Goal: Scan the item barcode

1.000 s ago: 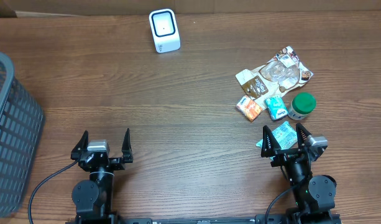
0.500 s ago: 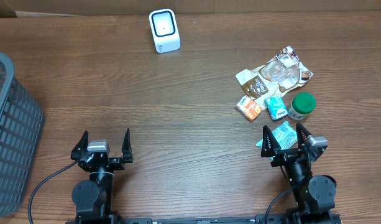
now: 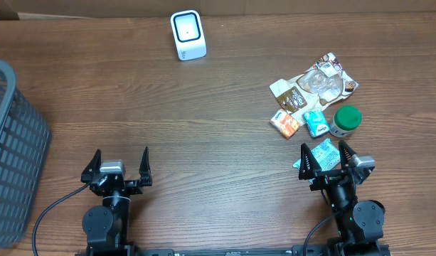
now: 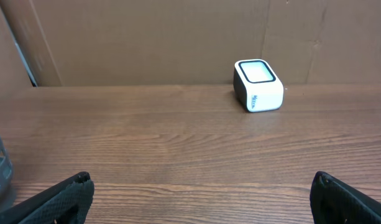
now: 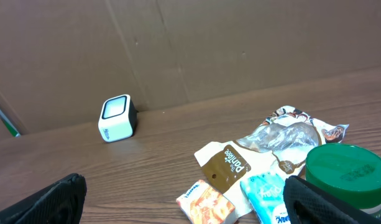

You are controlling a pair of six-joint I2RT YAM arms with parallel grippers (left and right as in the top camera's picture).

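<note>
Snack items, R side of table; none held
Teal pouch (image 3: 321,155) lay flat between fingers of R gripper (image 3: 323,147), nearest of cluster w/ jar (image 3: 346,120); scanner (image 3: 188,35) well apart at far edge; pouch prob. light, soft, slick, so pinch an edge; both arms sat well above table, pointing fwd; L gripper (image 3: 121,152) & R spread wide, empty.

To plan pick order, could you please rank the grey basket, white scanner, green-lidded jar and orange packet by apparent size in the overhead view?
1. grey basket, largest even though cut off by the frame edge.
2. white scanner.
3. green-lidded jar and orange packet look about alike; I would not rank them.
</note>
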